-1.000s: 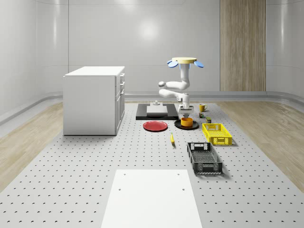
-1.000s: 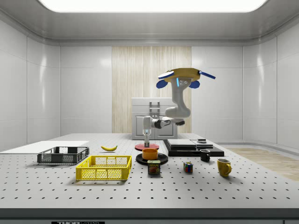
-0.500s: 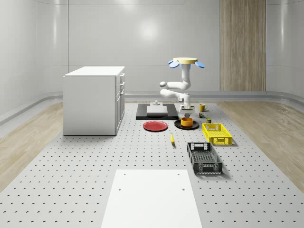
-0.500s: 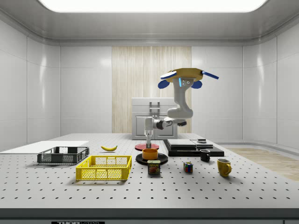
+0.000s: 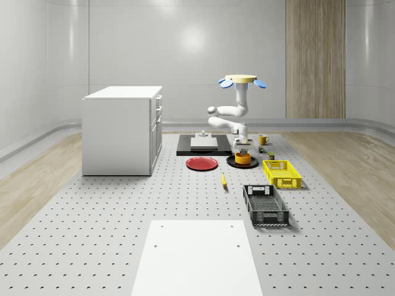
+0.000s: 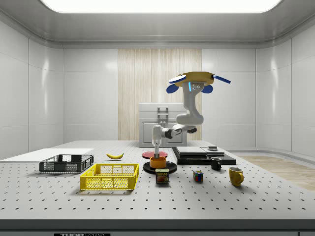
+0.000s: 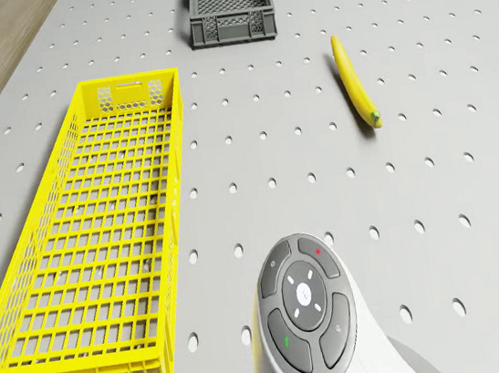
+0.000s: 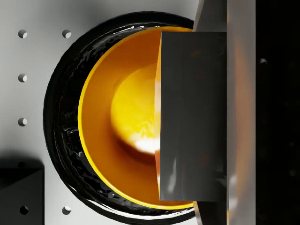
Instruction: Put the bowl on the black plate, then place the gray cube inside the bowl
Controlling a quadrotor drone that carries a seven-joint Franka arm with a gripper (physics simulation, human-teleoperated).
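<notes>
Drone hovers above surface. Pincer grasps gray cube just over orange bowl, which sits on black plate.

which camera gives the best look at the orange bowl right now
The wrist view: the orange bowl appears from straight above, sitting on the black plate, with the gray cube over its rim. The side view shows its outer wall beneath the gripper; the whole-scene view shows it small.
</notes>
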